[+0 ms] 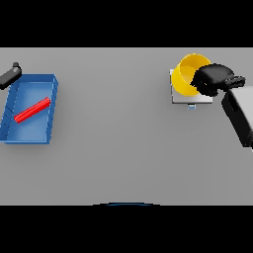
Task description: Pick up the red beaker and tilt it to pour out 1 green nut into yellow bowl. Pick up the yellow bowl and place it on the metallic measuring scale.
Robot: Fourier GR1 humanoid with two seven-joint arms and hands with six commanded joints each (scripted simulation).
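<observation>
You have one yellow bowl (189, 74), one metallic scale (191, 95) beneath it, one blue tray (29, 108) holding one red beaker (32, 110), and two dark hands: left (10, 75), right (215, 79).

Blue tray (51, 106) at table's (118, 148) left, red beaker (32, 110) lying inside

bowl (187, 75) on the scale (191, 98) far right, tilted; tray (47, 118) far left, a beaker (32, 110) inside
</observation>
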